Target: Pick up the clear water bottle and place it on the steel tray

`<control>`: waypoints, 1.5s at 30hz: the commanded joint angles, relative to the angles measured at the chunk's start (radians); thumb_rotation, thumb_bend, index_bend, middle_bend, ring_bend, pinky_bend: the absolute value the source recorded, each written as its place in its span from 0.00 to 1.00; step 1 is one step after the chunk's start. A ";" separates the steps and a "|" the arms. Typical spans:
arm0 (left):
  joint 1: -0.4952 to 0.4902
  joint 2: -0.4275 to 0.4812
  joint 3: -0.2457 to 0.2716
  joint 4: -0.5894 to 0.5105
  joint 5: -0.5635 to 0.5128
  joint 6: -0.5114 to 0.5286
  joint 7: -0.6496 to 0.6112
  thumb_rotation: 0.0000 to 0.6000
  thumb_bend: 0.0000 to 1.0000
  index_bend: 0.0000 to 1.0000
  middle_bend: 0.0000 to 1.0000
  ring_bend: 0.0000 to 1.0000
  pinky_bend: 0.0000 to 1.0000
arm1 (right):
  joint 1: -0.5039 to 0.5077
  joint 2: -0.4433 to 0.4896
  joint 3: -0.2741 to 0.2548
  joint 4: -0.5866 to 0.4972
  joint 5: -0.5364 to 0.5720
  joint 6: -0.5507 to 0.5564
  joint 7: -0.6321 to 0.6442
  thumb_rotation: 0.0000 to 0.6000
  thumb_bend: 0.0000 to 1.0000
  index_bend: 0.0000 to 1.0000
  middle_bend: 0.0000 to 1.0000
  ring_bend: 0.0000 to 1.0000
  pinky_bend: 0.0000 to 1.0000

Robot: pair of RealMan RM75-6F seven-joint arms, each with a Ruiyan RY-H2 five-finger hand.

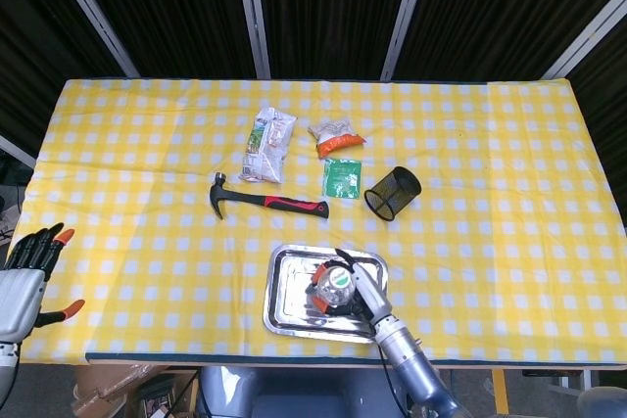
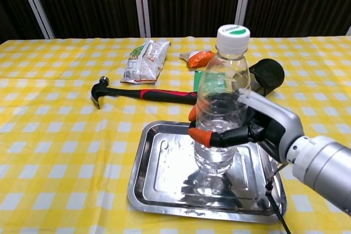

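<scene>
Above the tray (image 2: pixel 156 187) the bottle (image 2: pixel 221 102) is held upright, its long axis vertical and its white cap (image 2: pixel 233 33) with the green top pointing straight up. I see my right hand (image 2: pixel 249 130) wrapped around the lower half of the bottle, the orange fingertips (image 2: pixel 202 135) pressed against the clear plastic. The base of the bottle is near the tray floor, right of the tray's middle; I cannot tell for sure if it rests fully on the metal.

The chest view gives the side of the bottle and the grip. The head view looks from above, so there I see mostly the cap (image 1: pixel 339 278) and the hand (image 1: pixel 355 291) beside it, and the bottle's height is lost. Only the head view shows my left hand (image 1: pixel 27 276), far to the left of the tray at the table edge, holding nothing, fingers spread apart.

Beyond the tray lies a hammer (image 2: pixel 143 93) with a black and red handle, close to the tray's far rim. Further behind it lie a silver snack bag (image 2: pixel 145 60), an orange packet (image 2: pixel 201 57) and a green sachet (image 1: pixel 342 177). A black mesh cup (image 2: pixel 267 73) lies on its side beyond the tray's right corner. In the chest view the bottle covers most of the green sachet.
</scene>
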 commanded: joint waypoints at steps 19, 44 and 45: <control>-0.004 -0.011 0.002 -0.002 -0.001 -0.005 0.027 1.00 0.16 0.05 0.00 0.00 0.00 | -0.016 -0.010 -0.043 0.085 -0.048 -0.037 0.043 1.00 0.88 0.88 0.74 0.29 0.00; -0.007 -0.020 0.007 -0.002 0.004 -0.009 0.049 1.00 0.16 0.05 0.00 0.00 0.00 | 0.050 0.120 -0.074 0.033 -0.122 -0.179 0.227 1.00 0.25 0.14 0.08 0.00 0.00; -0.007 -0.021 0.008 -0.002 0.004 -0.009 0.050 1.00 0.16 0.05 0.00 0.00 0.00 | 0.053 0.131 -0.071 0.027 -0.125 -0.180 0.236 1.00 0.25 0.14 0.08 0.00 0.00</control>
